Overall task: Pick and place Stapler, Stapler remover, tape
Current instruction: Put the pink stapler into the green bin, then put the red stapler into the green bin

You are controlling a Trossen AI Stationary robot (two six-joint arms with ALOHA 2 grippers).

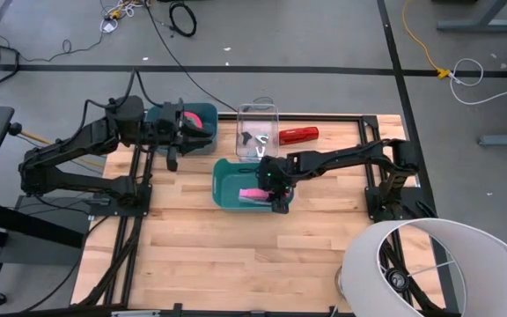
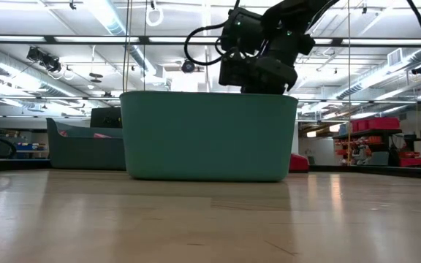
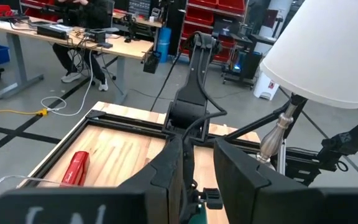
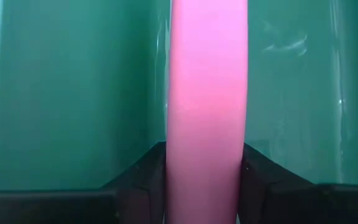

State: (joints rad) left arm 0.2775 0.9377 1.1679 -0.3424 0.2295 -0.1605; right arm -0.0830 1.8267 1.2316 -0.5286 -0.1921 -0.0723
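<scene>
My right gripper (image 1: 276,188) reaches down into the teal bin (image 1: 227,180) and is shut on a pink tape roll (image 4: 207,81). In the low view it hangs over the bin's rim (image 2: 258,73). The red stapler (image 1: 298,135) lies flat on the table beside the clear box (image 1: 258,114). A dark stapler remover (image 1: 255,141) lies inside that box. My left gripper (image 1: 172,148) hovers mostly shut by the dark teal bin (image 1: 202,113), where a pinkish-red roll (image 1: 194,121) shows. No green rolls are visible. My right gripper pinches the pink roll's outer band (image 4: 207,155) between its two fingers (image 4: 138,180), one on each flat side. The roll stands on edge inside the teal bin (image 4: 73,93). Whether its lower edge rests on the bin's floor does not show.
A white lampshade (image 1: 429,264) stands at the table's near right corner. The clear box and the dark teal bin sit along the far edge. Bare wood (image 1: 236,255) spreads over the near half. Black frame rails border the tabletop.
</scene>
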